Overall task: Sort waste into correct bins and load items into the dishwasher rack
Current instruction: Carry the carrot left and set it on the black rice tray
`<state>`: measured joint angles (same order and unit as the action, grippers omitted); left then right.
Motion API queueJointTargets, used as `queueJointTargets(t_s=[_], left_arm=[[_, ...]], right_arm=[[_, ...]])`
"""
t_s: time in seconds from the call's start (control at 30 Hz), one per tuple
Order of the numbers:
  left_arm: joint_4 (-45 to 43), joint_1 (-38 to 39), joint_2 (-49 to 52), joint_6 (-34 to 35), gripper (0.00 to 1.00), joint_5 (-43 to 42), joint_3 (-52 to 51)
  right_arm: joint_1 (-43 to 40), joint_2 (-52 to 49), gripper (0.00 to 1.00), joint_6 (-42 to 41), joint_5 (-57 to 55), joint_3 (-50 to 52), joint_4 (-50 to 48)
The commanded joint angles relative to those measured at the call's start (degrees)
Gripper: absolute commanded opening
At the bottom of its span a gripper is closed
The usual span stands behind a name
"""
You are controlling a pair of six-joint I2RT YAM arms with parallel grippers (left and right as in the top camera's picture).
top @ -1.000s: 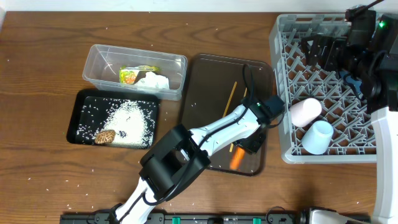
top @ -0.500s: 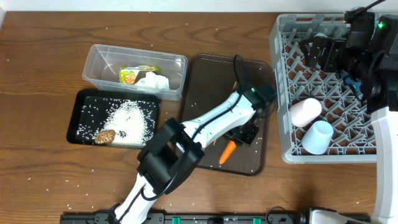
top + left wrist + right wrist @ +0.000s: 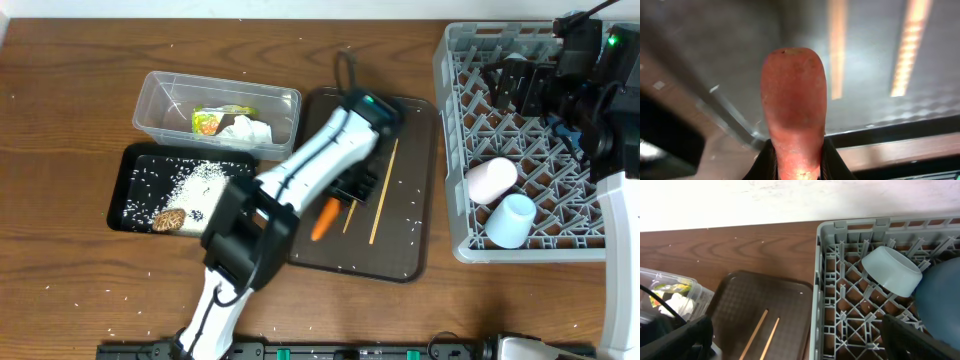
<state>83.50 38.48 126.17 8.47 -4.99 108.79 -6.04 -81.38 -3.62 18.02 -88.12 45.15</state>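
1. Grip: the left pincer (image 3: 338, 200) is clamped on one end of the orange carrot (image 3: 792, 107). Its jaws sit narrow against the carrot's sides, and only their tips show at the bottom of the left wrist view.
2. Carrot: smooth and orange-red, with a blunt rounded tip. It juts straight out from the jaws, and its long axis slants down and to the left in the overhead view.
3. Beneath it lies the large dark brown serving tray (image 3: 400, 250). The carrot hangs over the tray's left part and seems clear of the surface. The pair of thin wooden chopsticks (image 3: 385, 190) rests on that tray just to the right of the pincer.
4. Leftward, just past the brown tray's edge, sits the shallow black rectangular tray (image 3: 118, 205). It holds white rice grains (image 3: 215, 195) and a small brown food lump (image 3: 167, 219). This is likely the carrot's bin: the left arm is much the nearer.
5. Behind that stands the clear plastic rectangular tub (image 3: 160, 120), with the yellow-green plastic wrapper (image 3: 210, 120) and crumpled white tissue (image 3: 248, 128) inside.
6. Far right on the worktop is the large grey lattice rack (image 3: 448, 150). It carries a pale pink cup (image 3: 490, 180), a light-blue cup (image 3: 515, 220), a small light-blue bowl (image 3: 892, 272) and a large blue round dish (image 3: 940, 300). The right pincer (image 3: 525, 88) hovers over the rack, spread wide and holding nothing.
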Motion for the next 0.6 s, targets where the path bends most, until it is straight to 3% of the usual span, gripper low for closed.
queueJointTargets(t_s=[0.0,0.23,0.47,0.57], left_arm=[[2.58,-4.42,-2.67,-0.76,0.06,1.81,1.07],[5.11,-15.3,-6.19,-0.74,0.06,4.79,1.05],[2.08,-28.13,-7.13,-0.7,0.06,7.5,-0.96],[-0.61,-34.29,-7.13,2.64,0.06,7.61,-4.42]], right_arm=[[0.11,-0.37,0.99,1.14,0.2,-0.15,-0.11],[0.11,-0.37,0.99,1.16,0.15,-0.15,-0.11],[0.11,-0.37,0.99,1.16,0.15,-0.15,0.0],[0.11,-0.37,0.99,1.16,0.17,-0.15,0.35]])
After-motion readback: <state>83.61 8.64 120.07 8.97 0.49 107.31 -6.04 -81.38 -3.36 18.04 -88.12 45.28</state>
